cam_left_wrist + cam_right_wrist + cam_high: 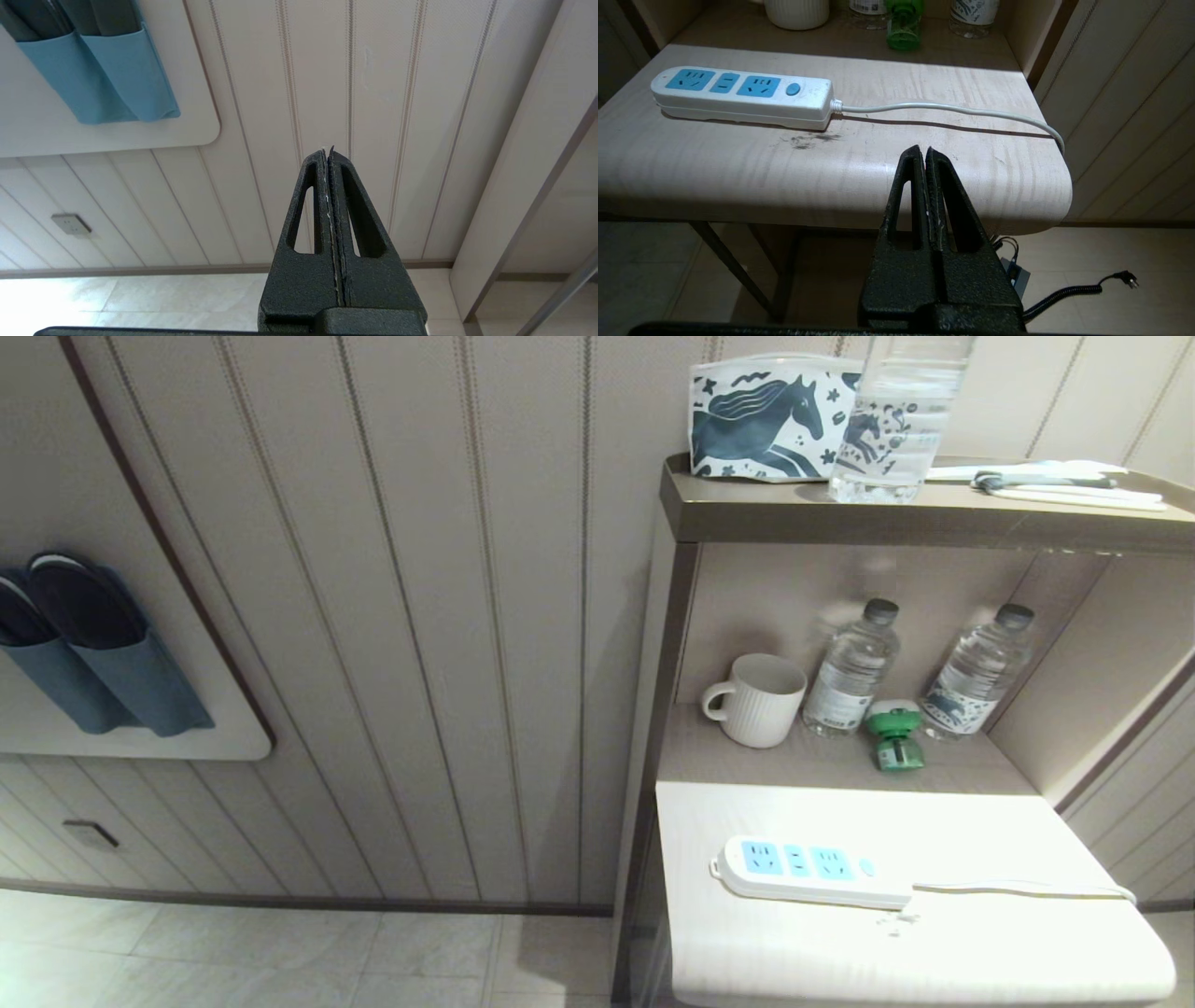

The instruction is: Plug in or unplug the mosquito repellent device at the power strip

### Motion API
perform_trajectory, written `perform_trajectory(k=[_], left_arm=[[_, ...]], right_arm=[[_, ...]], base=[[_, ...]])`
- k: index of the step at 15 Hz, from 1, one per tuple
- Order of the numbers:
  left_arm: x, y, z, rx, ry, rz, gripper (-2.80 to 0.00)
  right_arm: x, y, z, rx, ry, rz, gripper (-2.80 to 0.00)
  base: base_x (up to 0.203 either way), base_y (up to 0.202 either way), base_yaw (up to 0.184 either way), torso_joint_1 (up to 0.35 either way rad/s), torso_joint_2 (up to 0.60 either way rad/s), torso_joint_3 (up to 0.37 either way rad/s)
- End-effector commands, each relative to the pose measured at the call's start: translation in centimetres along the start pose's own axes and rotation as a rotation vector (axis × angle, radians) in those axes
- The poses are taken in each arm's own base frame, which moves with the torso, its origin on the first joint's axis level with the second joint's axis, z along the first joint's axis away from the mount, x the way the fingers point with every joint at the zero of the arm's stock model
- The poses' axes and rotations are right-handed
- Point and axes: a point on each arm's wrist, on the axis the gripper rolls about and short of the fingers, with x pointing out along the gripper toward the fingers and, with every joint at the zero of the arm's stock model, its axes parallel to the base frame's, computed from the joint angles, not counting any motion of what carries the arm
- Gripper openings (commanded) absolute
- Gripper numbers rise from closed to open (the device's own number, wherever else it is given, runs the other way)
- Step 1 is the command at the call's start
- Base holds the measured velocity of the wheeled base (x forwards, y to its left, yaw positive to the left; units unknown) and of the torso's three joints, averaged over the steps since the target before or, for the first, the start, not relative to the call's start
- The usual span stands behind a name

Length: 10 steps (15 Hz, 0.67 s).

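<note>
Strip [810,870] lies crosswise, cord rightward.

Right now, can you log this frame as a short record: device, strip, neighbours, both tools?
device: small green-capped mosquito repellent device, unplugged, on the recessed shelf between two clear water bottles
strip: long white power strip on the pale tabletop, all three blue sockets empty
neighbour: white ribbed mug
left tool: shut, empty, facing the wall
right tool: shut, empty, off the table's near edge

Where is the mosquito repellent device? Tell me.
In the head view, the mosquito repellent device stands unplugged in the shelf nook between two water bottles, behind the power strip.
</note>
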Motion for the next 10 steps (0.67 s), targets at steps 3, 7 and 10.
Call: perform_trajectory(k=[3, 7, 10], left_arm=[[0.0, 0.0, 0.0, 0.001, -0.001, 0.001, -2.80], [0.0, 0.0, 0.0, -0.001, -0.001, -0.001, -2.80], [0.0, 0.0, 0.0, -0.001, -0.001, 0.000, -2.80]], right_arm=[[-0.6, 0.0, -0.2, 0.000, -0.059, 0.011, -2.80], [-0.6, 0.2, -1.0, -0.080, 0.006, 0.102, -2.80], [-0.6, 0.2, -1.3, 0.002, 0.045, 0.105, -2.80]], base=[[0.000, 0.000, 0.000, 0.000, 0.00, 0.000], [0.000, 0.000, 0.000, 0.000, 0.00, 0.000], [0.000, 0.000, 0.000, 0.000, 0.00, 0.000]])
